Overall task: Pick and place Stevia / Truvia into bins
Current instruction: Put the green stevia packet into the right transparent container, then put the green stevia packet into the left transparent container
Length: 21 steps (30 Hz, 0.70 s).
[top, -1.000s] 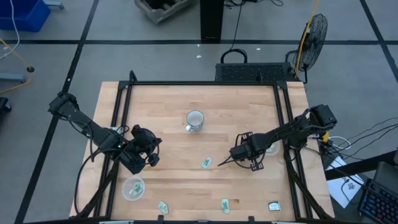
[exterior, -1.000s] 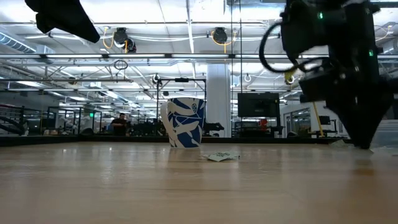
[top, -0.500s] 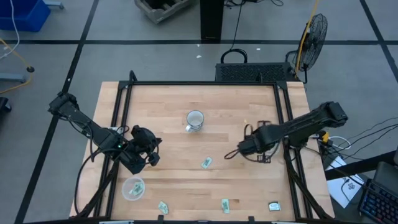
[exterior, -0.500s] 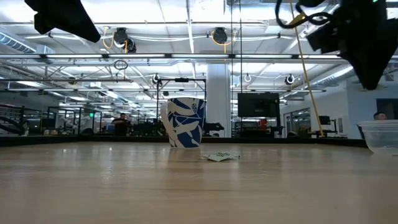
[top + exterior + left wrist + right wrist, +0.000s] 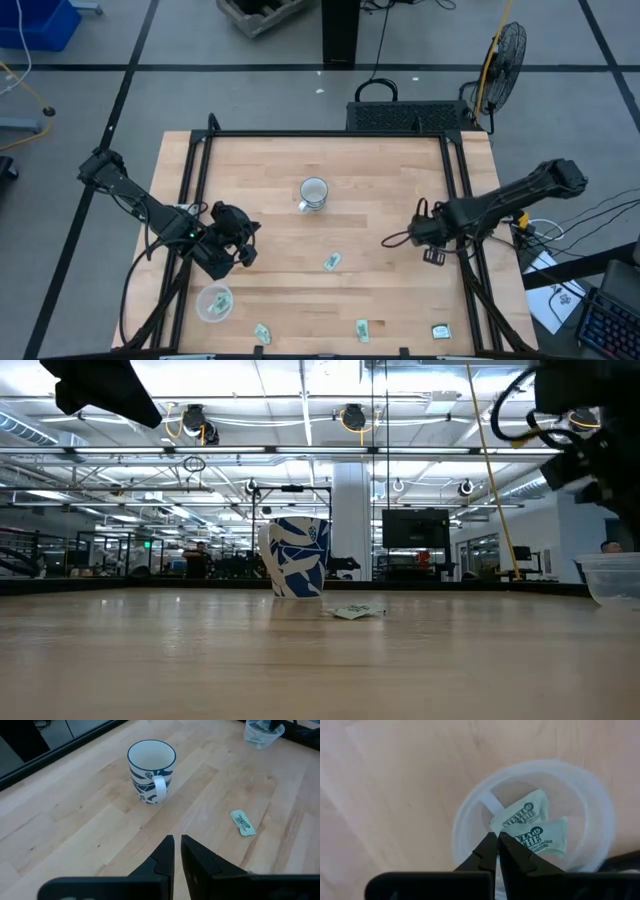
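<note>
My right gripper (image 5: pixel 497 837) is shut and hangs above the right bin (image 5: pixel 535 815), a clear round tub by the table's right edge (image 5: pixel 612 575). Two pale green and white Stevia sachets (image 5: pixel 522 816) (image 5: pixel 546 839) lie flat on that bin's floor. In the high view this gripper (image 5: pixel 432 238) covers the bin. My left gripper (image 5: pixel 177 840) is shut and hovers over the table's left side (image 5: pixel 243 250). The left bin (image 5: pixel 213 302) stands near the near left corner with sachets inside. One loose sachet (image 5: pixel 331 262) (image 5: pixel 242 822) lies flat mid-table, and others (image 5: pixel 262 332) (image 5: pixel 362 328) lie along the near edge.
A white mug with blue pattern (image 5: pixel 313 192) (image 5: pixel 151 770) stands upright toward the table's far middle. Another small packet (image 5: pixel 440 330) lies near the near right corner. Black rails (image 5: pixel 455 180) frame the tabletop. Bare wood stretches between the mug and the near edge.
My right gripper has risen from low at the right bin to well above it and shifted toward the table's right edge as its arm drew back. The bin, hidden behind the gripper in the low view before, now shows. The loose sachets have stayed in place.
</note>
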Available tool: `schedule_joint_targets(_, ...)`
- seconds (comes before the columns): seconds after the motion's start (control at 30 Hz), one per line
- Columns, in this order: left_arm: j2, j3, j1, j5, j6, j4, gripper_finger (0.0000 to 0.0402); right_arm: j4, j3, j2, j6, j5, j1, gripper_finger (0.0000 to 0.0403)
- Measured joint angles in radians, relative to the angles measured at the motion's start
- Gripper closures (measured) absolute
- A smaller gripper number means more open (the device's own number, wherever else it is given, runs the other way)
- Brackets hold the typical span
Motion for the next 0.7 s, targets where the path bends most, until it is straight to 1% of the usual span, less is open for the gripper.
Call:
schedule_joint_targets(0.13,0.000,0.000,0.000,0.000,-0.001,0.000,0.0364,0.003,-0.043,0.000,0.027,0.002,0.000,0.0399)
schedule_joint_targets(0.3,0.000,0.000,0.000,0.000,-0.002,0.000,0.0364,0.005,-0.054,0.000,0.046,0.003,0.000,0.0393)
schedule_joint_targets(0.53,0.000,0.000,0.000,0.000,-0.004,0.000,0.0364,0.080,-0.054,0.000,-0.013,0.011,0.000,0.0345)
schedule_joint_targets(0.7,0.000,0.000,0.000,0.000,-0.008,0.000,0.0364,0.101,-0.054,0.000,-0.015,0.065,0.000,0.0311)
